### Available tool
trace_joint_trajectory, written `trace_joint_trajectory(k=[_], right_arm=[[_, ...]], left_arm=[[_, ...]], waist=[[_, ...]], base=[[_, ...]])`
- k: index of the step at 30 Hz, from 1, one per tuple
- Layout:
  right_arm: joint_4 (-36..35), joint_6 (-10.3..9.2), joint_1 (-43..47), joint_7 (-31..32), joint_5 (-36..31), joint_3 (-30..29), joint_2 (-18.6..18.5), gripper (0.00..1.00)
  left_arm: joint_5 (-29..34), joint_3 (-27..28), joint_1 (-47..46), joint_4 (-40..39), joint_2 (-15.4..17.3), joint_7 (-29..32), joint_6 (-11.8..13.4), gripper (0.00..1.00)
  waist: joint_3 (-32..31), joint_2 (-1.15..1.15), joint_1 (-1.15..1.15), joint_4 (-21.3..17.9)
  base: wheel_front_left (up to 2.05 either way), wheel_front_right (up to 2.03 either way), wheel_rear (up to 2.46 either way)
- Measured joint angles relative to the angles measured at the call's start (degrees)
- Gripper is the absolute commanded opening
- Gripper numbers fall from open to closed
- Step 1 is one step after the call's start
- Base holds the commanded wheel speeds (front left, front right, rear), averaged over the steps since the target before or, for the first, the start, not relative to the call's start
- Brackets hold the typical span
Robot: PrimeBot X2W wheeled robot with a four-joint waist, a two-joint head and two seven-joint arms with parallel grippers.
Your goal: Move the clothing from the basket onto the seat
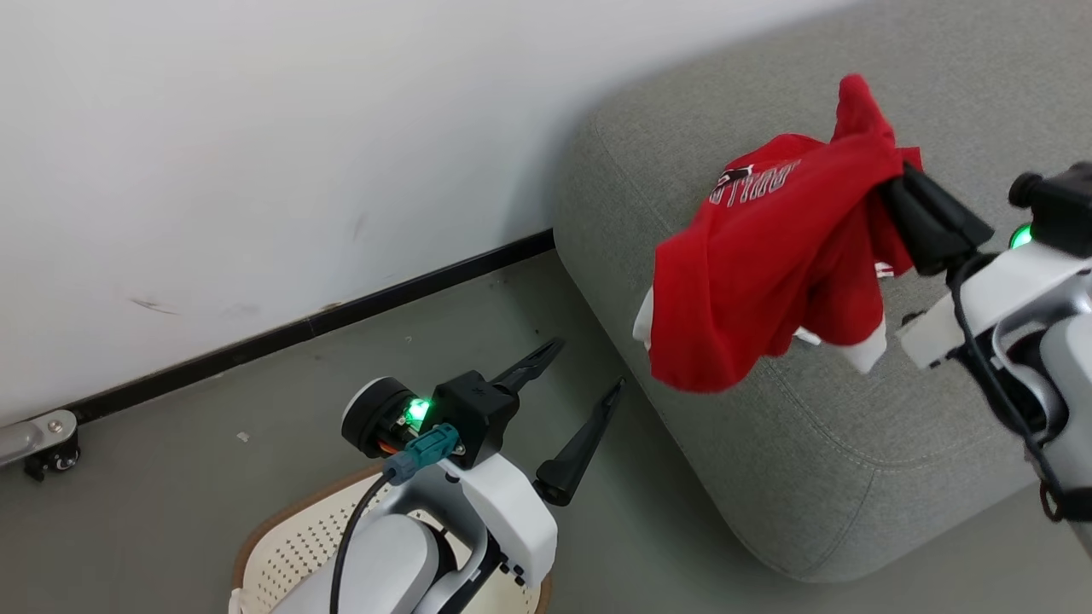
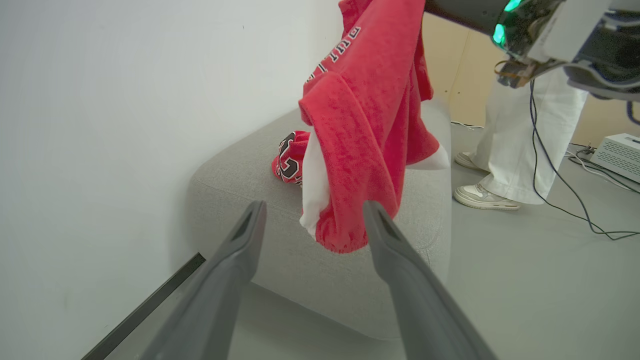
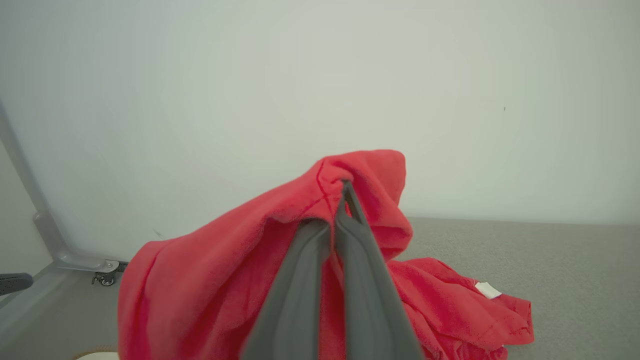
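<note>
Cream-white perforated plastic, brown rim: basket (image 1: 299,546), head view 6 to 7 o'clock, nearest the robot, largely covered by the pale left forearm.

Dark two-finger tool: left gripper (image 1: 584,368), just beyond the basket, fingers pointing to 1 o'clock toward the seat. Its jaws are spread wide with nothing between them, over the bare grey floor (image 1: 171,512).

Grey woven upholstery, rounded corner, stitched seam: seat (image 1: 810,477), head view 2 to 5 o'clock, its corner close to the wall.

Dark two-finger tool: right gripper (image 1: 904,192), entering at 3 o'clock, fingers pointing to 10 o'clock. Its jaws are pressed together on a bunched fold of cloth, with the tips buried in the fabric in the right wrist view.

Red knit, white lining, "BULLS" lettering seen upside down: red garment (image 1: 768,256), head view 2 o'clock. It hangs from the right gripper over the seat's near corner. Whether its lowest hem touches the upholstery cannot be told.

Red knit, black-and-white numerals: second garment (image 2: 289,162), crumpled on the seat cushion beyond the hanging one, left wrist view 12 o'clock of centre.

White painted surface: wall (image 1: 256,128), 9 to 12 o'clock, with black skirting (image 1: 341,314) at its foot.

White trousers, pale shoes: person (image 2: 525,130), standing on the floor past the seat's far end, left wrist view 2 to 3 o'clock, with cables (image 2: 565,185) and a white box (image 2: 620,155) beside.
</note>
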Motion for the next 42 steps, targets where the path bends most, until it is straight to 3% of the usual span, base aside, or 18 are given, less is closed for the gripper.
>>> trace_joint_trajectory(k=[8,18,31,42], right_arm=[[3.66,0.0,-11.19,2.86,2.49,-2.92,-0.7,0.0],[11.77,0.0,-20.41,5.7,3.48,-8.66,-6.16,0.0],[20.52,0.0,-24.15,6.78,3.33,-12.63,-12.37,0.0],[29.17,0.0,-23.17,3.39,0.64,-14.48,-11.34,0.0]], left_arm=[[1.0,0.66,-0.2,-1.21,0.66,0.34,0.64,1.0],[1.94,0.94,-2.36,-3.25,1.23,1.41,0.76,1.0],[3.5,-0.21,-5.48,-5.89,1.08,3.37,0.98,1.0],[4.95,-1.65,-8.54,-7.5,-0.09,4.78,0.79,1.0]], waist=[[2.16,0.0,0.0,1.14],[5.49,0.0,0.0,2.66],[10.49,0.0,0.0,4.97],[15.13,0.0,0.0,7.43]], base=[[0.0,0.0,0.0],[0.0,0.0,0.0],[0.0,0.0,0.0],[0.0,0.0,0.0]])
